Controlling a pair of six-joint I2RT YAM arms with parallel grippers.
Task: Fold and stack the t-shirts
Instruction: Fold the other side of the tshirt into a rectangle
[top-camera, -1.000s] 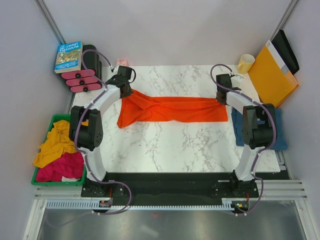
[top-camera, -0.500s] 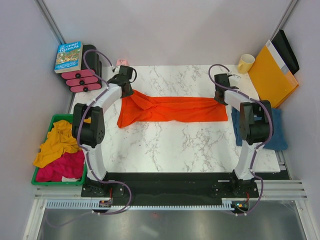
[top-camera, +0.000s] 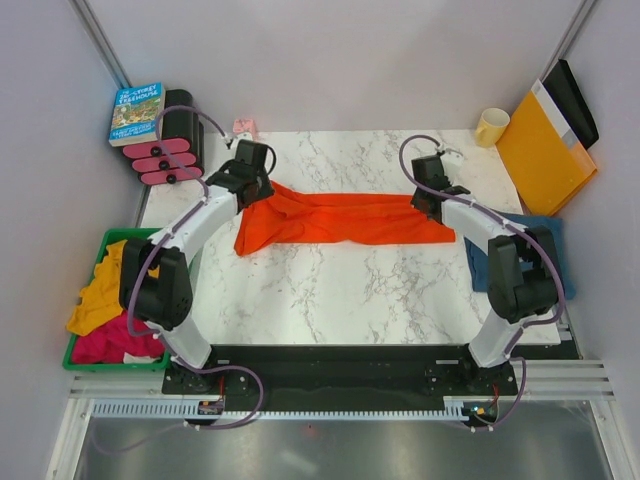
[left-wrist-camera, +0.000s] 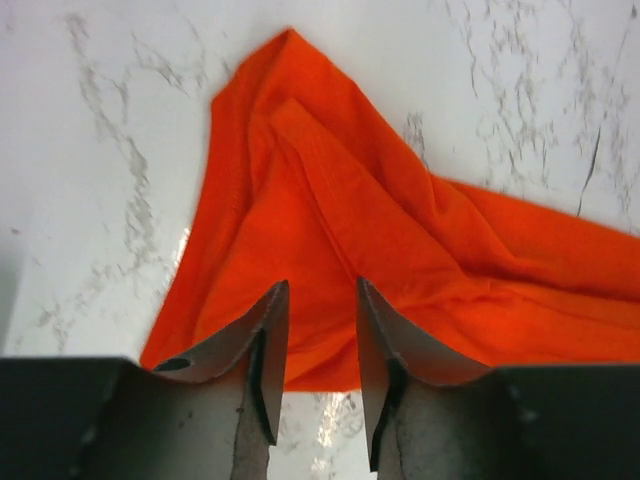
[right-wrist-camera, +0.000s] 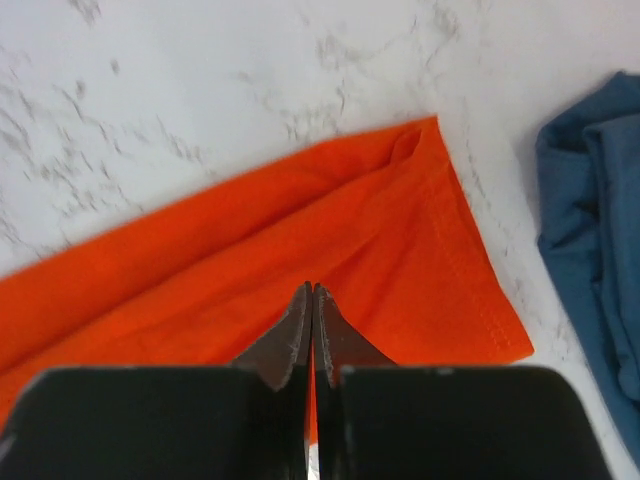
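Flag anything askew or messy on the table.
The orange t-shirt lies in a long band, but its left end is bunched into rumpled, overlapping folds, flaring wider than the flat, straight-hemmed right end. Nothing spilled or damaged shows.

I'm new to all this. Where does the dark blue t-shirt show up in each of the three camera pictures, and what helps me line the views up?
Top external: the blue t-shirt lies at the right edge of the table.
Left wrist: not in it.
Right wrist: along the right edge, with bare marble between it and the orange cloth.
Shared landmark: the orange-red t-shirt, seen in all three views.
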